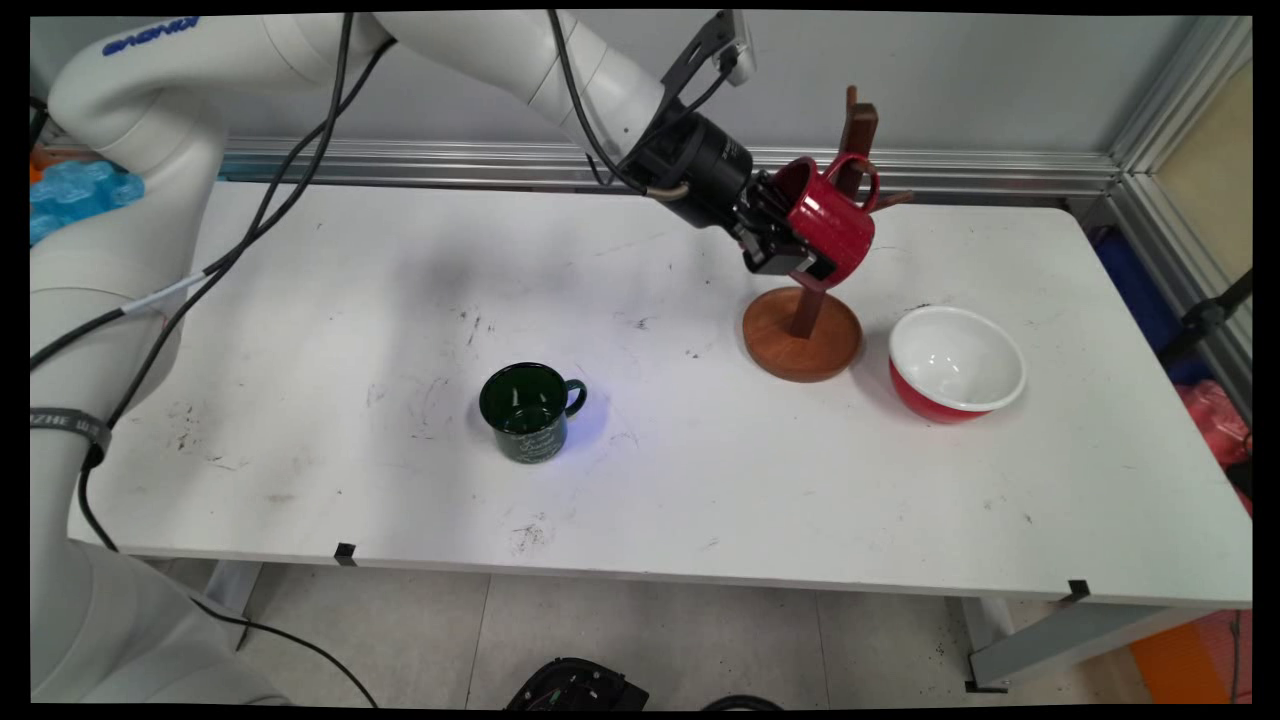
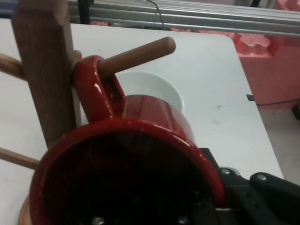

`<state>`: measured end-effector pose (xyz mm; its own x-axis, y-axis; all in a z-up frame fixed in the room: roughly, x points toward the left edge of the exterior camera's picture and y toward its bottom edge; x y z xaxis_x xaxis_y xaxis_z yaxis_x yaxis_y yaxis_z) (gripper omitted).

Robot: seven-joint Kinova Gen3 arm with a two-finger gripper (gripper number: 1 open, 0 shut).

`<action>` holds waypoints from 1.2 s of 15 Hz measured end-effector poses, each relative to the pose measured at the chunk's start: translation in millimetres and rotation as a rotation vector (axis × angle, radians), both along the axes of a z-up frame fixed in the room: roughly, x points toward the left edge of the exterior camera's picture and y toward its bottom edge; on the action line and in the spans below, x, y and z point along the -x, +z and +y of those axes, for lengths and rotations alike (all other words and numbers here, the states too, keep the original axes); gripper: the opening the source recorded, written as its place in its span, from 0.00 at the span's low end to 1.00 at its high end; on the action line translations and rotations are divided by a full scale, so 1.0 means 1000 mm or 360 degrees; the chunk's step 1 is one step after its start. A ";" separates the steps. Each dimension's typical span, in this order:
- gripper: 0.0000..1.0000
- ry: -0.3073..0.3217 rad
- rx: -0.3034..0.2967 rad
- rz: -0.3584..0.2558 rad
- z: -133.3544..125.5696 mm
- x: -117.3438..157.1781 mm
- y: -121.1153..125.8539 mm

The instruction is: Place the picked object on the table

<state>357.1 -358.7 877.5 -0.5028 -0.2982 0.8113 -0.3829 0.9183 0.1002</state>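
My gripper (image 1: 790, 245) is shut on the wall of a glossy red mug (image 1: 835, 225), which it holds tilted on its side against the wooden mug tree (image 1: 800, 335). In the hand view the red mug (image 2: 154, 117) fills the lower half, its dark opening facing the camera. The mug's handle (image 2: 93, 89) loops round a wooden peg (image 2: 136, 54) that sticks out from the tree's upright post (image 2: 44, 70). One black finger (image 2: 234, 187) lies outside the mug's rim on the right; the other is hidden inside the mug.
A red bowl with a white inside (image 1: 955, 365) stands just right of the tree's round base. A dark green mug (image 1: 528, 410) stands alone, left of the tree and nearer the front edge. Black cables hang from the arm at the left.
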 end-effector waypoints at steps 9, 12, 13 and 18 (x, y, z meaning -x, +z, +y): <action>0.00 -0.0061 0.0033 0.0019 0.011 -0.002 0.016; 0.00 -0.0083 0.0055 0.0034 0.015 -0.001 0.027; 0.00 -0.0091 0.0065 0.0040 0.017 0.000 0.032; 0.00 -0.0120 0.0100 0.0045 0.030 -0.004 0.051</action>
<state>361.4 -328.2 928.3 -0.4986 -0.2083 0.8414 -0.3103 0.9493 0.0512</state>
